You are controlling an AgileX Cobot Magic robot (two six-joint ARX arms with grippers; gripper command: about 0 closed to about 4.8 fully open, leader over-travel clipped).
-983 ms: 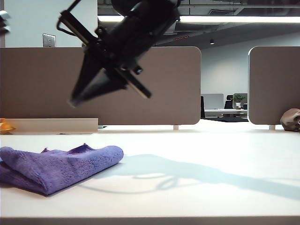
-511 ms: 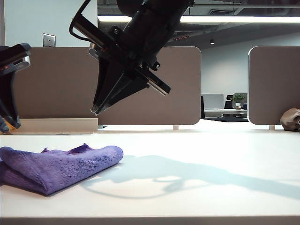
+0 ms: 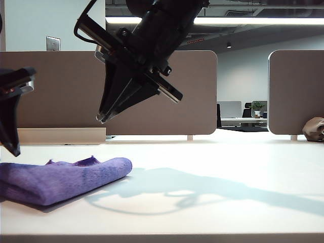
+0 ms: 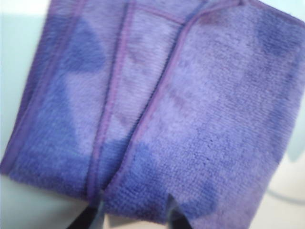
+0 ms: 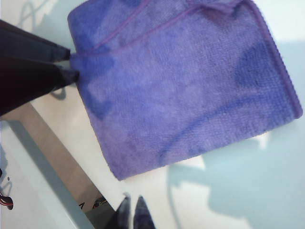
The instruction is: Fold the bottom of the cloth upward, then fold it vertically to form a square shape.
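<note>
The cloth (image 3: 66, 177) is a purple towel folded into a near-square pad, lying on the white table (image 3: 217, 202) at the left. It fills the left wrist view (image 4: 190, 109) and is cut off at the top edge of the right wrist view (image 5: 181, 90). My left gripper (image 3: 14, 150) hangs at the far left just above the cloth's edge. It (image 4: 135, 212) is open, and the cloth's edge lies below the gap. The right wrist view shows the left gripper (image 5: 71, 63) at a corner of the cloth. My right gripper (image 3: 101, 120) is shut and empty, well above the cloth, pointing down-left (image 5: 132, 210).
Grey divider panels (image 3: 192, 91) stand behind the table. A low white ledge (image 3: 61, 135) runs along the back left, and a brown object (image 3: 315, 129) sits at the far right. The right arm casts a long shadow (image 3: 212, 187) across the tabletop.
My left gripper has come down at the far left to just above the cloth and opened. The cloth's left side lies flatter. The right gripper swung down slightly, then held.
</note>
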